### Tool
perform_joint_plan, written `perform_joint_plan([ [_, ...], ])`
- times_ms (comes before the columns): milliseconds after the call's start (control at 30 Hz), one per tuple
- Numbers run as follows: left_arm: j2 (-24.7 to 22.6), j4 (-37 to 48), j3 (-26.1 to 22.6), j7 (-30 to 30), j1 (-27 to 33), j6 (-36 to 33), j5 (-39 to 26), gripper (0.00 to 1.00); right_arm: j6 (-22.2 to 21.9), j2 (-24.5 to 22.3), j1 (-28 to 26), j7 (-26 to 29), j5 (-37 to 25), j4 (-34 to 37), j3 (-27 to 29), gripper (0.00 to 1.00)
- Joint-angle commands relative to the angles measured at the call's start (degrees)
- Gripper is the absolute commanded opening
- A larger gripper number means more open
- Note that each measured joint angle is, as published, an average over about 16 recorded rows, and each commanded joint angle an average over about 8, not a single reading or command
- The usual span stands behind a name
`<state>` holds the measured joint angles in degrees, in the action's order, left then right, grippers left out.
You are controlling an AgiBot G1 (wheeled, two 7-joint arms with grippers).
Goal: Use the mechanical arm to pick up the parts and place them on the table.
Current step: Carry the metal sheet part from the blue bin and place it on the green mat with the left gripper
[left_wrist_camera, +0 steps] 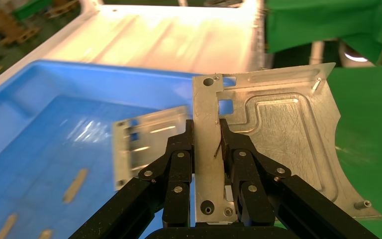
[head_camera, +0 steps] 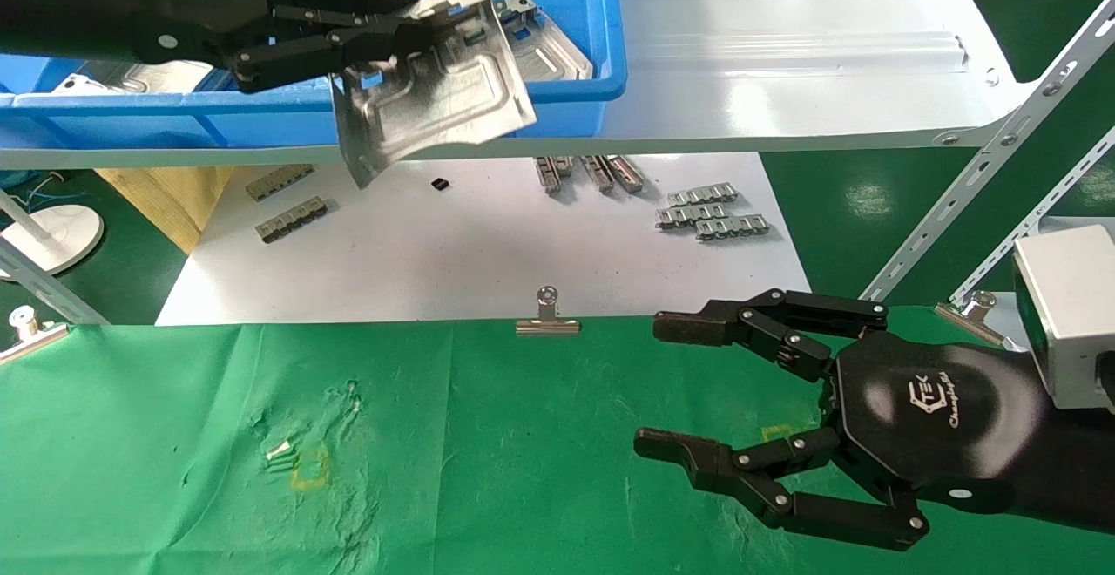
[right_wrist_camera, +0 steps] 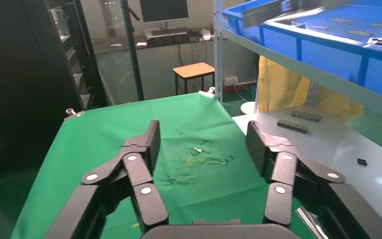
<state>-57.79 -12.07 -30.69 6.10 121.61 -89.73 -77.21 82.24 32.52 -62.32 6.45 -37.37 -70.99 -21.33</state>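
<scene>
From the head view, the left end effector [head_camera: 383,30] grips a silver part [head_camera: 431,78] by its folded rim, holding it tilted in the air over the near wall of the blue bin [head_camera: 601,35] on the white shelf [head_camera: 784,43], while the right end effector [head_camera: 675,388] hangs spread open over the right of the green tabletop [head_camera: 174,436] (small grey strips [head_camera: 710,212] lie on the white sheet beyond). In the left wrist view, black fingers [left_wrist_camera: 179,159] pinch the part [left_wrist_camera: 278,144] from both sides, another plate [left_wrist_camera: 146,139] lying in the bin [left_wrist_camera: 35,124] behind. In the right wrist view, the right end effector [right_wrist_camera: 202,144] is empty and wide apart above the green tabletop [right_wrist_camera: 104,129].
</scene>
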Motion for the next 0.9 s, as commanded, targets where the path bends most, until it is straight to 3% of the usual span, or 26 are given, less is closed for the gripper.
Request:
perform_joint_plan([
  [33,0.45,-0.92,0.02,1.77,-0.44,-2.37,0.53,0.00,0.00,0.00,0.00,0.00,0.00,0.00,0.00,1.00],
  [200,5.48,-12.63,-3.27,1.98,-7.29,-2.67,7.89,0.00,0.00,0.00,0.00,0.00,0.00,0.00,0.00,1.00],
  [433,14.82,-28.68,-11.47,3.36,-16.48,-1.78,16.67,0.00,0.00,0.00,0.00,0.00,0.00,0.00,0.00,1.00],
  [700,15.00,-26.89,-20.30,14.82,-18.90,-1.01,11.69,0.00,0.00,0.00,0.00,0.00,0.00,0.00,0.00,1.00],
  [900,14.02,-21.01,-23.38,23.65,-20.03,-0.29,9.56,0.00,0.00,0.00,0.00,0.00,0.00,0.00,0.00,1.00],
])
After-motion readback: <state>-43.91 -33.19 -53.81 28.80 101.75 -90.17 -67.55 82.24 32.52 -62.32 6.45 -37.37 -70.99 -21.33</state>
